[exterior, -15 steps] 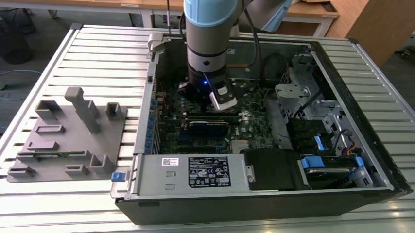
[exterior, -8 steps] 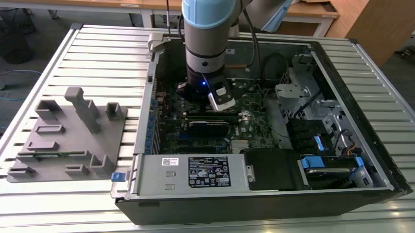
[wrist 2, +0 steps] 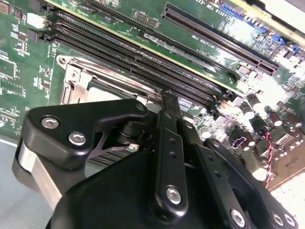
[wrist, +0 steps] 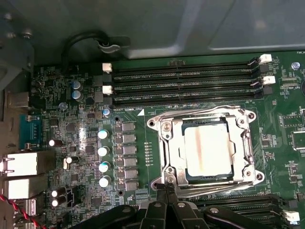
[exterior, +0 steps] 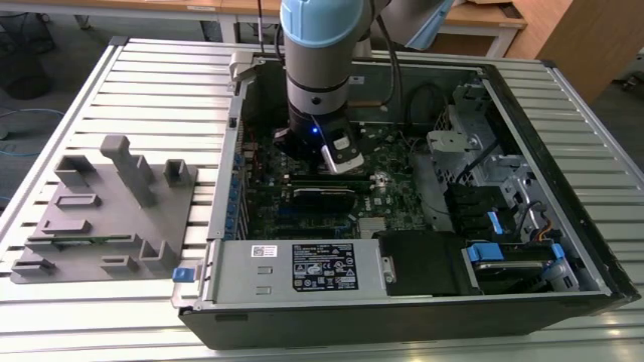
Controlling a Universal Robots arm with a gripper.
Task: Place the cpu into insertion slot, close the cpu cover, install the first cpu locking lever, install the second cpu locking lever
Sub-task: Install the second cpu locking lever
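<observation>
1. Exterior view: arm reaches down into open PC case (exterior: 563, 188) on a slatted metal table (exterior: 151, 75); gripper (exterior: 348, 162) sits low over the green motherboard (exterior: 393, 200), near the board's middle.
2. First wrist view: cpu (wrist: 208, 148), pale silvery top, lies flat inside the insertion slot (wrist: 167, 157) (seated, square to the socket).
3. cpu cover (wrist: 206, 120) is down over the slot, its silver frame around the chip, chip top showing thru the central cutout.
4. A thin metal locking lever (wrist: 195, 109) runs along the cover edge nearest the long black memory slots (wrist: 183, 78); can't tell if it is latched.
5. Gripper (wrist: 167, 191) fingertips are together w/ nothing between them, tips just at the socket edge right beside memory slots, touching or nearly so (can't tell which).
6. Second wrist view: gripper (wrist 2: 167, 95) fingers pressed together into 1 narrow point, tip just beside the cover frame (wrist 2: 90, 71), memory slots (wrist 2: 138, 55) beyond.
7. Grey fixture tray (exterior: 101, 215) w/ upright pegs sits on the table at the exterior view's left, right beside the case.
</observation>
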